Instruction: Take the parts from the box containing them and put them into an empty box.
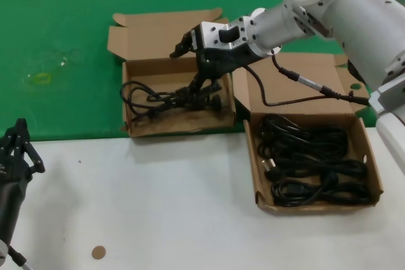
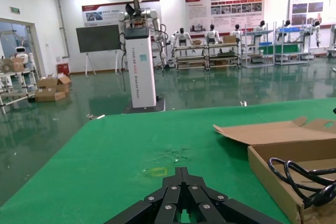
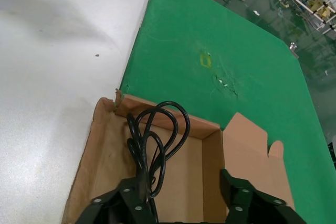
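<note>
— Where is our right gripper [image 1: 201, 90]?

— We see it reaching across and down into the far box [image 1: 177, 128]. That box sits on the green mat [image 1: 63, 30], with its lid folded back.

— Is it squeezing anything?

— No. From the right wrist view, its two fingers [image 3: 236, 200] stand wide apart, with bare box floor between them. The lone black cable [image 1: 149, 99] lies looped on the floor of that box. It runs right beside one finger, but it is not pinched.

— And where are the rest of the parts?

— They are in the full box [image 1: 259, 175], just beside the far box, on our right. Its front part sits on the white table [image 1: 158, 207]. Lots of black cables [image 1: 310, 162] lie coiled in it, side by side. Its lid is open too.

— Do the two boxes touch?

— We think their corners meet, but we cannot tell for sure.

— What about our left gripper [image 1: 19, 140]?

— It waits low at our left, over the white table, well apart from both boxes. Its fingers are pressed together, with nothing in them.
</note>
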{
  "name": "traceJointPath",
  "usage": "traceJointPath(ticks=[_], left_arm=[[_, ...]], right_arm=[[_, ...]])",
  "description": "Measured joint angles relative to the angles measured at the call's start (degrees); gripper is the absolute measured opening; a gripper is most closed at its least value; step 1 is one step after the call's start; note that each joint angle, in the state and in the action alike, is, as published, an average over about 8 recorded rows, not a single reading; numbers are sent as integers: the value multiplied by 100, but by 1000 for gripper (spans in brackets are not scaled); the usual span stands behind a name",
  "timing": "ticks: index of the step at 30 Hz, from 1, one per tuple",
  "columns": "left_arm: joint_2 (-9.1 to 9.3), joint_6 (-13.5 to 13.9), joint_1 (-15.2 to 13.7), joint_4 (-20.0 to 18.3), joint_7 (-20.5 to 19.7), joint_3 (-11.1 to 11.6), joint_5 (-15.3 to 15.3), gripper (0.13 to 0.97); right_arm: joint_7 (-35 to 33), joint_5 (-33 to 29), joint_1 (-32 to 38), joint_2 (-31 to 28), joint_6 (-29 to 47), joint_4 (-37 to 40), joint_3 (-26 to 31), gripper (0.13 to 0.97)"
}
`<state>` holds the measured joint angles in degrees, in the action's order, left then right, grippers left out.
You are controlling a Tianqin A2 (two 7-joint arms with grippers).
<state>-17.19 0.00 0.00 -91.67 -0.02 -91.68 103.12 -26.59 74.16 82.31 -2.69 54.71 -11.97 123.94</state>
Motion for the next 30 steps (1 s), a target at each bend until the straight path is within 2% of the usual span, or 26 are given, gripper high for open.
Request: traceJointPath(ticks=[5, 10, 13, 17, 22, 26, 29, 30], left_arm=[[0, 0, 0, 0, 0, 0, 0, 145], [0, 0, 0, 0, 0, 0, 0, 159], [0, 0, 0, 0, 0, 0, 0, 179], [0, 0, 0, 0, 0, 0, 0, 198], [0, 0, 0, 0, 0, 0, 1, 276], [0, 0, 0, 0, 0, 0, 1, 323], [0, 0, 0, 0, 0, 0, 1, 323], [0, 0, 0, 0, 0, 0, 0, 348]], right_arm=[[18, 2, -20, -12, -3, -43, -3, 477], [77, 67, -206, -44, -125, -221, -76, 612], [152, 151, -443, -86, -282, -448, -169, 693], [276, 286, -827, -153, -538, -819, -320, 754], [445, 471, -1349, -245, -886, -1324, -525, 855], [583, 622, -1783, -321, -1173, -1739, -694, 855], [691, 741, -2120, -380, -1397, -2064, -826, 889], [727, 780, -2230, -399, -1470, -2170, -870, 900]])
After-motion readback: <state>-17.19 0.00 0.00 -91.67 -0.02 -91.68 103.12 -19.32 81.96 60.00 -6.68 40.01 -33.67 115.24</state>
